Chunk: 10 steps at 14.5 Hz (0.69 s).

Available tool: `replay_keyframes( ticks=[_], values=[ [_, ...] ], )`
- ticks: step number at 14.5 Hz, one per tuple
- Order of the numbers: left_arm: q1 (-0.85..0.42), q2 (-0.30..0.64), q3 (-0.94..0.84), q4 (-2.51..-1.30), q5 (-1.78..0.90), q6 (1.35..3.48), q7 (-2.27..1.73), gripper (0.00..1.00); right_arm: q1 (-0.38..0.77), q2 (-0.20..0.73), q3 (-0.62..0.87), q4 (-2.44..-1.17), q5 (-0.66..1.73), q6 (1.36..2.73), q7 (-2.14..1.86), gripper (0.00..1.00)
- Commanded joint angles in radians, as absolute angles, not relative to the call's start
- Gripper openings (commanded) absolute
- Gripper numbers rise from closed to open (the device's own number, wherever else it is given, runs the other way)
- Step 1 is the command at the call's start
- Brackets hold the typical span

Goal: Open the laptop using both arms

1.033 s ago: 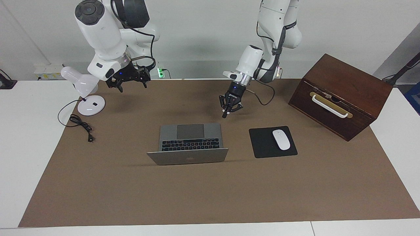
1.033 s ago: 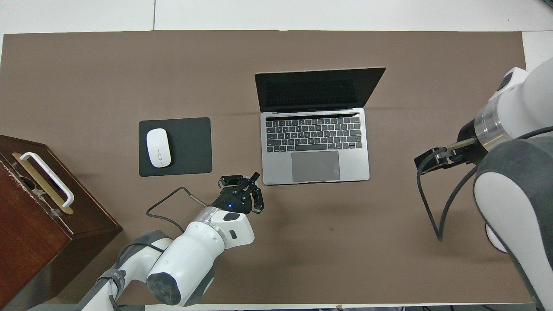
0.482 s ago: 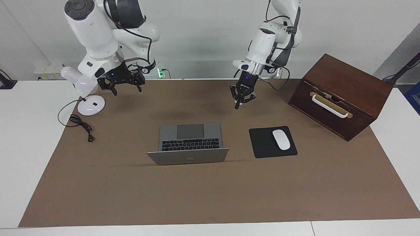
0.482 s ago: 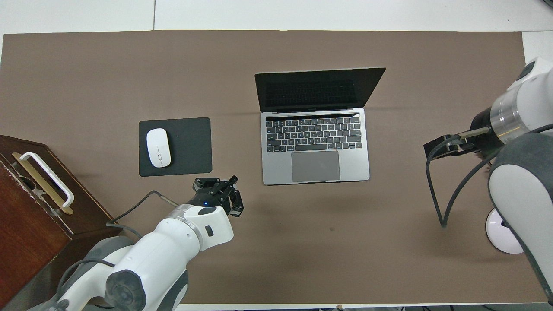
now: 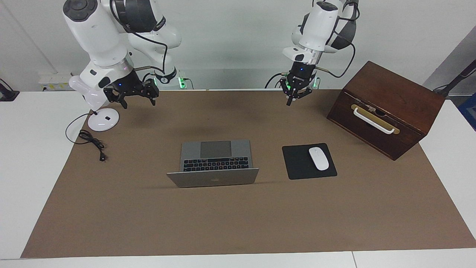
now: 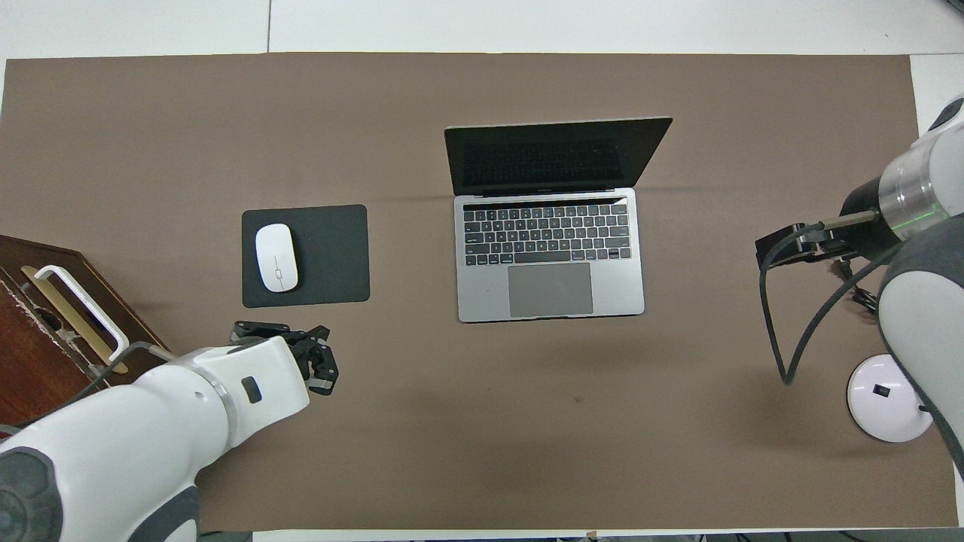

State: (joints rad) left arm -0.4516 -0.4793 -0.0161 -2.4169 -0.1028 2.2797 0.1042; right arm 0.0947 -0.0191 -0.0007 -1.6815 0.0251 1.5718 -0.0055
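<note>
2 tools have pulled back toward the robots. Left tool (image 5: 290, 100), fingertips together and empty, hangs over brown mat near the dark wooden box (image 5: 386, 108); right tool (image 5: 134, 99) hangs spread and empty beside the white desk lamp (image 5: 95, 100). Thin silver-grey laptop (image 5: 215, 162) stands open mid-worktop, unmoved. Only the overhead view shows its dark screen (image 6: 556, 154).

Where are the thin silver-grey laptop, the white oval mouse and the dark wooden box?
thin silver-grey laptop (image 6: 550, 290), overhead view, trackpad
white oval mouse (image 5: 319, 158), facing view, top shell
dark wooden box (image 5: 396, 88), facing view, lid
</note>
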Motion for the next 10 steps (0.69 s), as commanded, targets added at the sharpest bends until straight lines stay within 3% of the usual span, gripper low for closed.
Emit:
replay_keyframes(
  ticks=[1,2,4,5,6,7,10],
  values=[
    [-0.367,-0.463,-0.018,-2.274,-0.104,2.079,0.197,0.00,0.097,-0.006,-0.006,-1.666,0.023,1.571,0.014,1.00],
    [-0.342,-0.460,-0.018,-2.235,-0.104,2.027,0.239,0.00,0.097,-0.006,-0.006,-1.667,0.023,1.568,0.014,1.00],
    [-0.257,-0.442,-0.018,-2.169,-0.103,1.921,0.253,0.13,0.097,-0.008,-0.005,-1.667,0.023,1.568,0.015,1.00],
    [-0.235,-0.440,-0.018,-2.148,-0.103,1.892,0.250,0.30,0.097,-0.008,-0.005,-1.667,0.023,1.568,0.015,1.00],
    [-0.227,-0.442,-0.017,-2.142,-0.101,1.876,0.249,0.54,0.097,-0.008,-0.005,-1.667,0.023,1.568,0.015,1.00],
    [-0.206,-0.448,-0.017,-2.141,-0.100,1.859,0.244,1.00,0.097,-0.008,-0.005,-1.667,0.023,1.568,0.015,1.00],
    [-0.123,-0.453,-0.017,-2.135,-0.098,1.821,0.247,1.00,0.063,-0.008,0.005,-1.667,0.026,1.569,0.014,1.00]
  ],
)
